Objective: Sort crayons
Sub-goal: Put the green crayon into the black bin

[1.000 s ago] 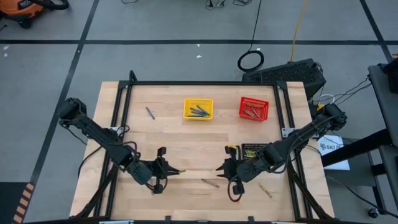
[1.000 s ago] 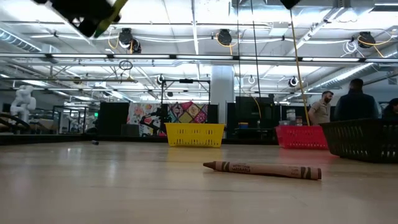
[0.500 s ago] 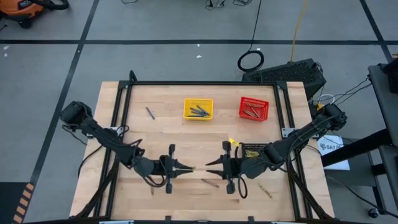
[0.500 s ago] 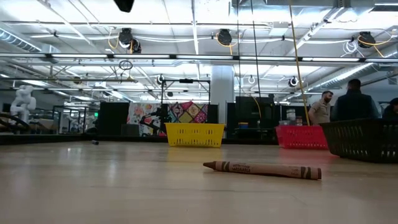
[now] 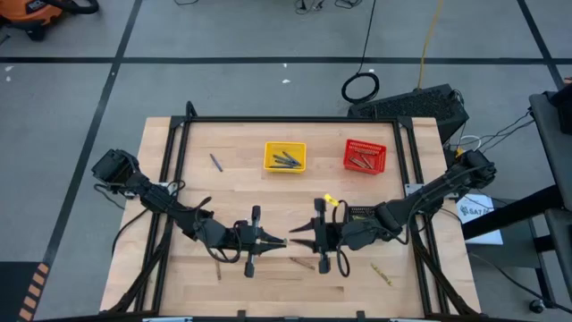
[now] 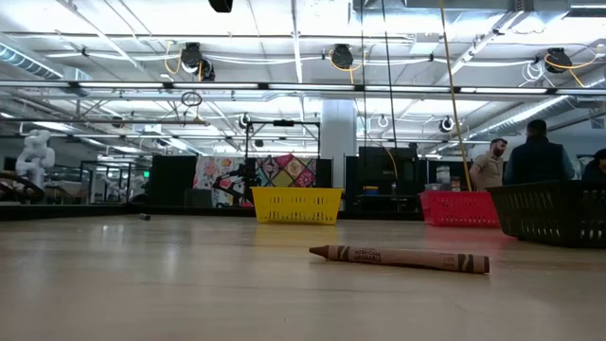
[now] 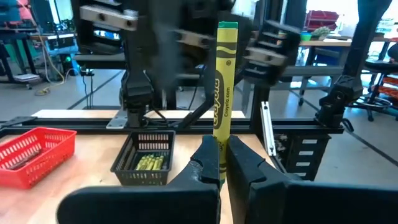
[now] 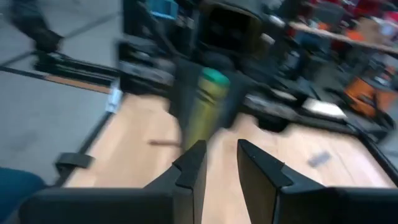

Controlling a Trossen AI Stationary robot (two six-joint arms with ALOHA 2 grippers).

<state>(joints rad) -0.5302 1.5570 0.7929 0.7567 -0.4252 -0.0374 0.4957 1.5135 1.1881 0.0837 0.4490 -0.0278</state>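
Left tool (image 7: 219, 163) grips yellow crayon (image 7: 222, 99) — right tool (image 8: 219, 163) parted, empty; wooden table (image 5: 259, 195), workshop behind.

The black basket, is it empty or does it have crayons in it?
Not empty. The black basket holds several yellow-green crayons, lying side by side inside its mesh walls.

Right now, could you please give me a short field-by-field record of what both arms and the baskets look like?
left gripper: shut on yellow-green crayon, mid-table, facing the right gripper
right gripper: open, empty, tips close to that crayon
yellow basket: holds dark crayons
red basket: holds crayons
black basket: holds yellow-green crayons
loose on table: brown crayon, near the front edge
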